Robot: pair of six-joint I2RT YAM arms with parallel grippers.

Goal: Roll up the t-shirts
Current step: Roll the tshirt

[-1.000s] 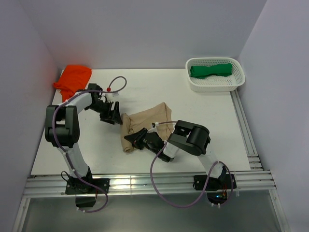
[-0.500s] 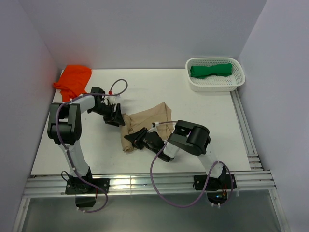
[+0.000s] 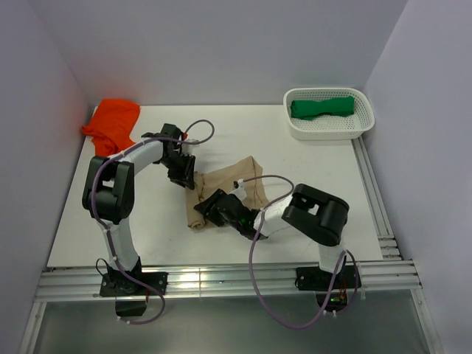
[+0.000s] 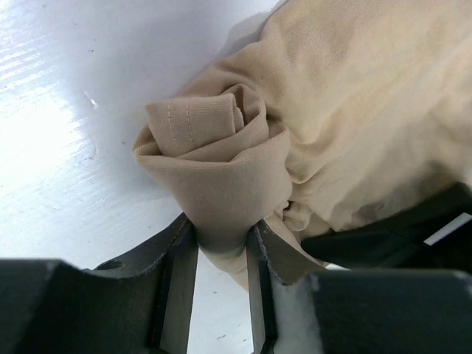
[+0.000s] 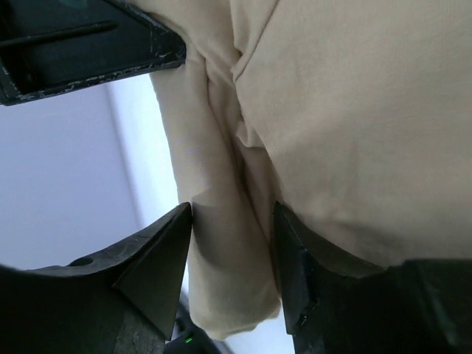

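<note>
The tan t-shirt [image 3: 234, 183] lies mid-table, its left edge rolled into a tube [image 3: 195, 206]. My left gripper [image 3: 186, 177] is at the tube's far end. In the left wrist view this gripper [image 4: 221, 231] is shut on the spiral end of the roll [image 4: 210, 147], and the cloth is pinched between both fingers. My right gripper [image 3: 212, 211] is at the near part of the roll. In the right wrist view it [image 5: 232, 212] stands open astride the roll [image 5: 221, 243], its fingers just beside the cloth. An orange t-shirt [image 3: 114, 122] lies bunched at the far left. A green one [image 3: 321, 107] lies in the basket.
The white perforated basket [image 3: 330, 131] sits at the back right, near the right wall. Metal rails [image 3: 221, 280] run along the table's near edge and right side. Grey walls close in left, back and right. The left arm's cable [image 3: 199, 133] loops above the table.
My left gripper has moved right onto the roll's far end and shut on it. The right gripper's jaws have widened around the roll, and that arm's elbow has swung to the right.
</note>
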